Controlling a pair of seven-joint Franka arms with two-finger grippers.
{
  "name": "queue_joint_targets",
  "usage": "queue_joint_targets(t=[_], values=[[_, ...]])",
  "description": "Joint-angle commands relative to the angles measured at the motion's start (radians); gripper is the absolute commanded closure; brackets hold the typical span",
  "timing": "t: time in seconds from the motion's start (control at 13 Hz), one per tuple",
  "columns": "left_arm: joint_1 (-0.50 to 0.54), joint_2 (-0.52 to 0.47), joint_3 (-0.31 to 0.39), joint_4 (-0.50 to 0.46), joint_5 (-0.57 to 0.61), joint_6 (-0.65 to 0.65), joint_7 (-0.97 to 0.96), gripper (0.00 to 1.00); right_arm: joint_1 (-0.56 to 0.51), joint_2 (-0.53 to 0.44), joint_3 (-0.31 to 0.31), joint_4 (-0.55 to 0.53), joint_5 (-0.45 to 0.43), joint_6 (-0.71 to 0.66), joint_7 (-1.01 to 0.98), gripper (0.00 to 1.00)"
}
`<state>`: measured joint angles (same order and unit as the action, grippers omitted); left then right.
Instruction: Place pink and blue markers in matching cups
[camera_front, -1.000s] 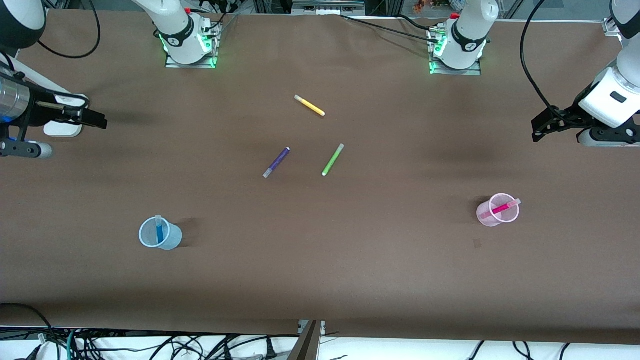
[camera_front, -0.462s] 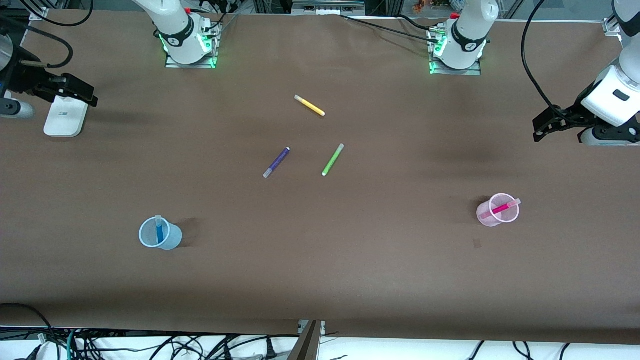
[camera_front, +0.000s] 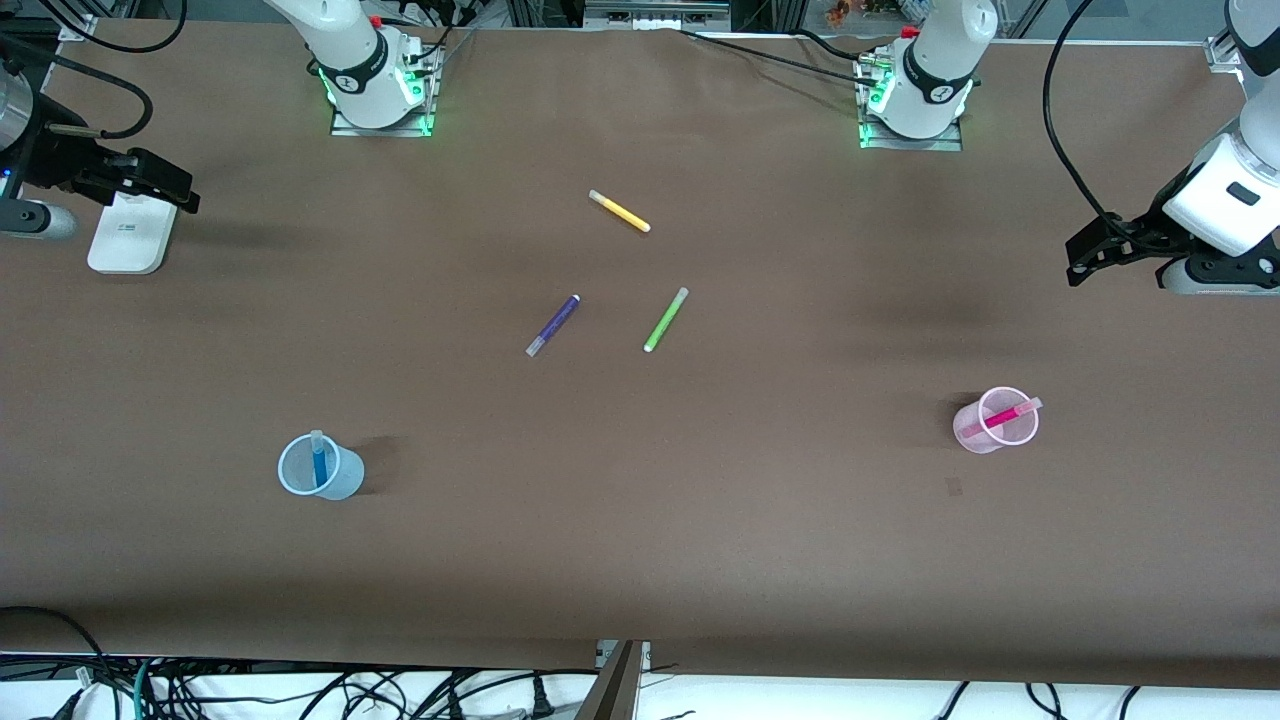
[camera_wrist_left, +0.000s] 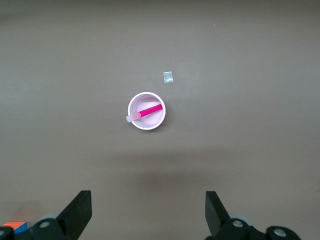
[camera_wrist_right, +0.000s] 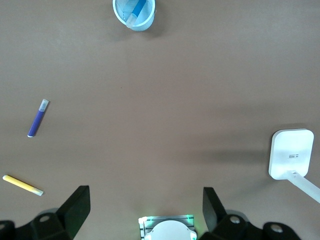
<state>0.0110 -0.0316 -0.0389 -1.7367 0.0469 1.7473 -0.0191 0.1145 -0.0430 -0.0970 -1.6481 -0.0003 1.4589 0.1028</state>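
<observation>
Since both markers already sit in their cups, the step in hand looks like a clean retreat, and doing it well means leaving everything undisturbed. Taking the purple marker (camera_front: 553, 325) at mid-surface as the landmark: nearer the front camera than it, toward the right arm's end, the blue cup (camera_front: 320, 468) stands upright with the blue marker (camera_front: 319, 462) nearly vertical inside, its pale cap poking above the rim. Also nearer than the purple marker, toward the left arm's end, the pink cup (camera_front: 995, 421) holds the pink marker (camera_front: 1002, 417), which leans across the mouth with its cap over the rim; a bump there could tip it out. Just beside the purple marker lies the green marker (camera_front: 665, 319), and farther from the camera the yellow marker (camera_front: 619, 211); neither needs touching. The left hand (camera_front: 1085, 256) hangs over the surface's edge at its own end, fingers spread apart and empty. The right hand (camera_front: 165, 185) hovers over a white block (camera_front: 128, 232) at its end, fingers likewise apart, holding nothing.
</observation>
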Motion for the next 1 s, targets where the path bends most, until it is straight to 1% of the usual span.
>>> queue_joint_targets(t=[0.0,0.23,0.92], values=[[-0.008,0.015,0.011,0.034,-0.021,-0.025,0.018,0.0,-0.004,0.021,0.006,0.02,-0.015,-0.023,-0.018,0.01],[-0.009,0.015,0.01,0.034,-0.021,-0.026,0.016,0.0,0.002,0.048,0.006,0.054,-0.015,-0.041,-0.02,0.01],[-0.009,0.013,0.008,0.034,-0.021,-0.028,0.018,0.0,0.001,0.057,0.005,0.056,-0.013,-0.051,-0.023,0.01]])
